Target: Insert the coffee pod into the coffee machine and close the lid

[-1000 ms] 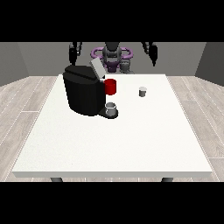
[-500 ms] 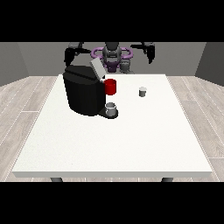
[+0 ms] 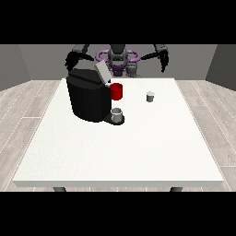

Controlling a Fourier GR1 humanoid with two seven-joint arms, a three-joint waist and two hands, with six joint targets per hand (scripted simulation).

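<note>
A small grey coffee pod (image 3: 150, 96) stands alone on the white desk (image 3: 138, 147), well apart from the black coffee machine (image 3: 90, 97), whose lid (image 3: 102, 72) is raised. The hand at the view's right (image 3: 163, 60) and the hand at the view's left (image 3: 71, 60) hang over the far edge; I cannot tell how their fingers lie.

The hand at the view's right (image 3: 163, 60) has been lowered slightly (outward too); the hand at the view's left (image 3: 71, 60) likewise.
</note>
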